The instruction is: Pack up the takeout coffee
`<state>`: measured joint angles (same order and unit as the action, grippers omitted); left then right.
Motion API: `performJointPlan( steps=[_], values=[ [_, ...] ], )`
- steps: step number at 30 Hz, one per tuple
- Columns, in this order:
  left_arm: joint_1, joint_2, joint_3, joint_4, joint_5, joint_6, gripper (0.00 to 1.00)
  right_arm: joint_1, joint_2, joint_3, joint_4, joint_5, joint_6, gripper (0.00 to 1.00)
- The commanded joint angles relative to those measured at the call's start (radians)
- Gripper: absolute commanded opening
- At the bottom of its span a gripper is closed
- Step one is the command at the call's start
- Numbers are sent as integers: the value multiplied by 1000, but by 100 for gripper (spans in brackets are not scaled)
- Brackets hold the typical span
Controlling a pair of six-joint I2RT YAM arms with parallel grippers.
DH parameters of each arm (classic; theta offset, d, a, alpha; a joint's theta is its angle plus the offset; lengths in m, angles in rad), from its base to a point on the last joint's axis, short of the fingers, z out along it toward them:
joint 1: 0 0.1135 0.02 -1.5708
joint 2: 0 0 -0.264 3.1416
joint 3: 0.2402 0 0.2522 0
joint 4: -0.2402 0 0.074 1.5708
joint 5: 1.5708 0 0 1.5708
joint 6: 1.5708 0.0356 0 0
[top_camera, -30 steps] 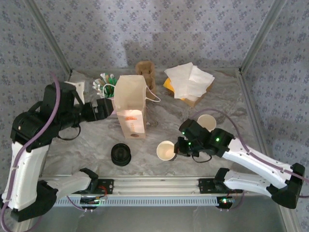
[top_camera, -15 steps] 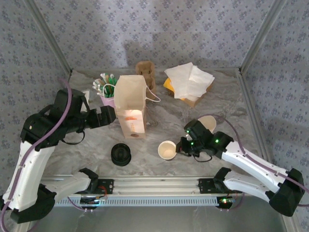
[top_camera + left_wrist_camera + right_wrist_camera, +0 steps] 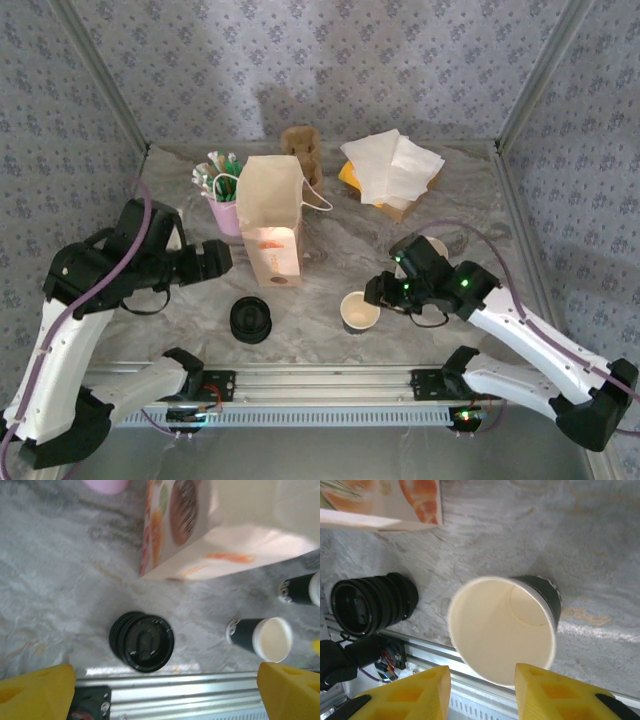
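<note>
right tool [image 3: 481, 677] partly open just beside the lidless cup [image 3: 502, 630], mid-frame; left tool [image 3: 165, 680] wide open near the black lids [image 3: 141, 641].

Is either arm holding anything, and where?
Nothing seems held. Left jaws gape near stacked black plastic lids; right jaws stand apart beside the lidless dark paper cup.

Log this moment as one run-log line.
left gripper: open, empty | right gripper: open, empty, next to dark pale-rimmed paper cup | cup: lidless, standing on table | black plastic lid stack: apart from cup
</note>
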<state>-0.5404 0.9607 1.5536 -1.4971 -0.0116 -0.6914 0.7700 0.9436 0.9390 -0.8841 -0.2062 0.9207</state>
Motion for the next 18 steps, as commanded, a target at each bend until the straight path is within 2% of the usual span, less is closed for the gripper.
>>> performJointPlan(
  steps=[1,3,5,7,10,13,15,18],
  values=[
    [3,-19,-79,-104,34,-14,90,11,29,118,-118,100,-67,40],
    [1,-26,-143,-102,61,-19,85,42,65,179,-139,128,-75,40],
    [-3,-32,-207,-90,68,-30,85,86,123,242,-147,142,-77,40],
    [-2,-42,-265,-74,57,-43,84,164,202,332,-149,163,-54,40],
    [-2,-62,-308,-79,-11,-101,84,283,333,447,-132,181,-37,40],
    [1,-114,-323,-91,-100,-211,89,389,485,575,-153,210,-34,48],
    [3,-164,-332,-88,-149,-274,94,437,578,651,-174,226,-17,52],
    [8,-218,-334,-96,-221,-339,96,476,702,736,-178,217,46,57]
  ],
)
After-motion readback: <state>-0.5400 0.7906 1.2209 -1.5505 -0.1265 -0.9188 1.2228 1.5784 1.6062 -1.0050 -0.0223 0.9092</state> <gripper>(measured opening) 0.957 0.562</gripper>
